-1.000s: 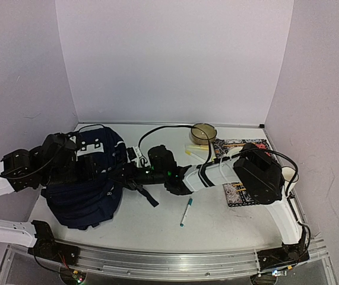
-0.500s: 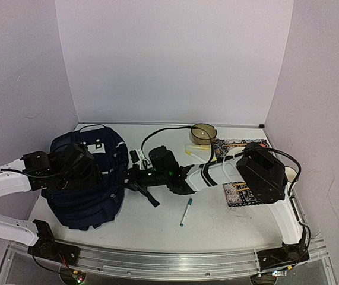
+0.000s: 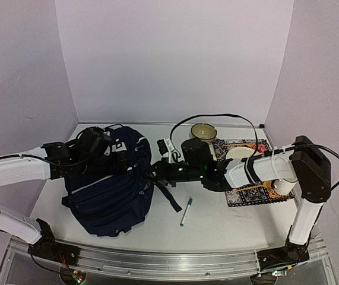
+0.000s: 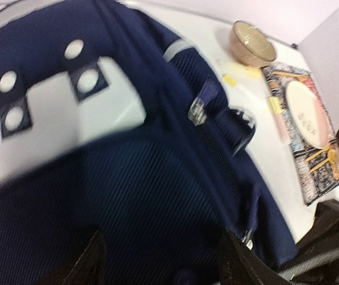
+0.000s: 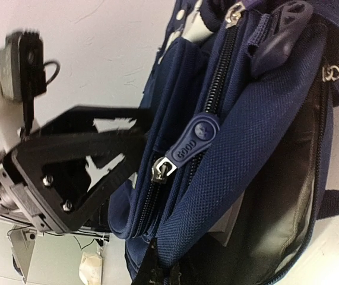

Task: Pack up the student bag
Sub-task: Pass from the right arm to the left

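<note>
student bag [image 3: 113, 199] sits centre-left in the top view, its zipper edge facing right. right gripper [image 5: 159, 270]: fingers together, pinching the fabric at that edge. left gripper [image 4: 163, 264]: fingers apart over the bag's upper part. pen [image 3: 186, 211] lies lower centre, near the bag. bowl [image 3: 203, 132] upper centre, patterned mat [image 3: 246, 193] right.

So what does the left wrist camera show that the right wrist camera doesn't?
Only the left wrist view shows a tan bowl and a patterned mat carrying a plate. Only the right wrist view shows an open pocket and the left arm. Both show the navy student bag, which fills most of each picture.
</note>
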Robot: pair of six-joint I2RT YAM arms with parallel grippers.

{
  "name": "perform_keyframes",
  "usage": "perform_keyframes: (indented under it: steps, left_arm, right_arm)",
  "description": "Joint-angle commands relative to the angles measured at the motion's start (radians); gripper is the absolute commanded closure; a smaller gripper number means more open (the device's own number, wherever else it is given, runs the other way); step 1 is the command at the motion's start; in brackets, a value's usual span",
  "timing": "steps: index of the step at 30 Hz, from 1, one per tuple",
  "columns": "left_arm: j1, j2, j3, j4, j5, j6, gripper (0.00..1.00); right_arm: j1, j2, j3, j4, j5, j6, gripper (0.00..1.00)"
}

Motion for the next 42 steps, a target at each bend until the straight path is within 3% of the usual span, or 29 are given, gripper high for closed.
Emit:
perform_keyframes:
  steps: [1,7,19,36,39,42]
  left_arm:
    - [0.008,0.072,0.124,0.096,0.093,0.133,0.33]
    - [0.011,0.113,0.201,0.066,0.187,0.12,0.31]
    - [0.0,0.059,0.225,-0.268,0.241,-0.064,0.32]
    - [-0.06,0.197,0.361,-0.381,0.166,-0.003,0.32]
    - [-0.061,0.223,0.374,-0.427,0.12,0.007,0.39]
    - [-0.061,0.237,0.387,-0.461,0.095,0.025,0.6]
  right_arm:
    - [0.003,-0.142,-0.025,0.187,0.011,-0.042,1.0]
    - [0.008,-0.15,-0.058,0.194,0.024,-0.046,1.0]
    - [0.011,-0.106,-0.014,0.135,0.049,-0.072,1.0]
    - [0.021,-0.069,0.094,0.038,0.056,-0.127,1.0]
    - [0.02,-0.067,0.101,0.032,0.061,-0.131,1.0]
    - [0.021,-0.074,0.103,0.025,0.068,-0.138,1.0]
